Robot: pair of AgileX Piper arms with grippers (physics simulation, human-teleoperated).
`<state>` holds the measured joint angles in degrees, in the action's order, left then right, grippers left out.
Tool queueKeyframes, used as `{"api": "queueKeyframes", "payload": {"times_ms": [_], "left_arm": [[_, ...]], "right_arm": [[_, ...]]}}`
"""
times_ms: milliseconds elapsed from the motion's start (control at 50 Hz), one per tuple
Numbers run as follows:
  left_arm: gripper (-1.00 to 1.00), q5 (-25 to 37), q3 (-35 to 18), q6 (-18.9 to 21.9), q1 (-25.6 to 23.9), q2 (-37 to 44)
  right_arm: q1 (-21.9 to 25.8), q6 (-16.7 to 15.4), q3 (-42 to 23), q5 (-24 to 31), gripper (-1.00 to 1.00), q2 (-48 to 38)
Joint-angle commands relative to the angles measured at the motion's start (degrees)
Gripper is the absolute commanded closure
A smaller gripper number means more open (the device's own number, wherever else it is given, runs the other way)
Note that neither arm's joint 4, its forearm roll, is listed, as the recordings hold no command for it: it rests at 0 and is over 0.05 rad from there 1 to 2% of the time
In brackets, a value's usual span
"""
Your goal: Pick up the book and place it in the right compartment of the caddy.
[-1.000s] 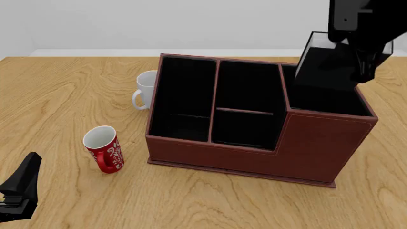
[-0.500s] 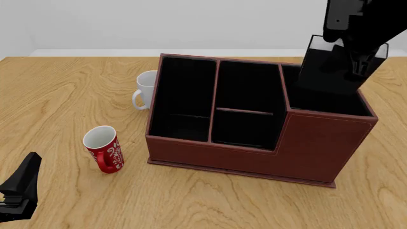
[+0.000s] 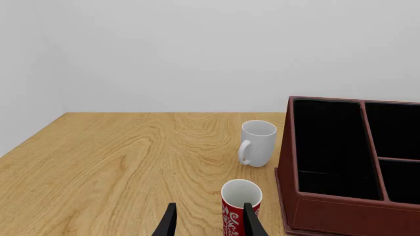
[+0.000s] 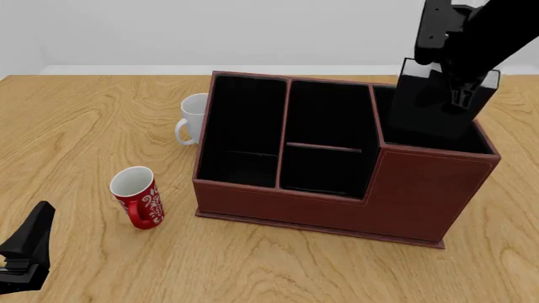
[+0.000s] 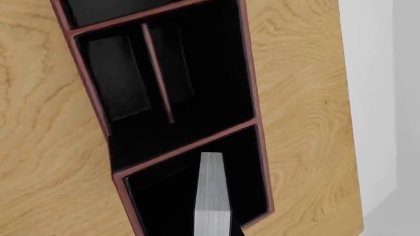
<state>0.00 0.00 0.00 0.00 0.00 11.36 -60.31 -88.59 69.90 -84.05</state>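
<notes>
The book [image 4: 425,107] is black, stands upright, and hangs in my right gripper [image 4: 459,85], which is shut on its upper end. Its lower end dips into the right compartment [image 4: 430,144] of the reddish-brown caddy [image 4: 337,208]. From the right wrist view, the book's white page edge [image 5: 212,191] points down into that black-lined compartment [image 5: 164,196], clear of the walls. My left gripper [image 4: 25,252] rests low at the near left, far from the caddy. Its fingers [image 3: 169,223] stand open with nothing between them.
A red patterned mug [image 4: 139,197] stands left of the caddy, ahead of the left gripper. A white mug [image 4: 192,118] sits farther back against the caddy's left wall. The caddy's other two sections [image 4: 324,136] hold nothing.
My right gripper has carried the book down and slightly left, so its lower end now sits inside the right compartment's opening. The left arm has not moved.
</notes>
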Motion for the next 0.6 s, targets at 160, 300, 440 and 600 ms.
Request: {"api": "queueKeyframes", "payload": {"times_ms": [160, 300, 440, 600], "left_arm": [[-1.0, 0.0, 0.0, 0.0, 0.0, 0.0], [-1.0, 0.0, 0.0, 0.0, 0.0, 0.0], [-1.0, 0.0, 0.0, 0.0, 0.0, 0.0], [-1.0, 0.0, 0.0, 0.0, 0.0, 0.0]], "right_arm": [[-0.4, 3.0, 1.5, 0.0, 1.0, -1.4], [-1.3, 3.7, 1.3, 0.0, 1.0, -2.6], [-0.7, 5.2, 1.0, 0.0, 1.0, -3.5], [-1.1, 5.6, 0.8, 0.0, 1.0, -4.6]]}}
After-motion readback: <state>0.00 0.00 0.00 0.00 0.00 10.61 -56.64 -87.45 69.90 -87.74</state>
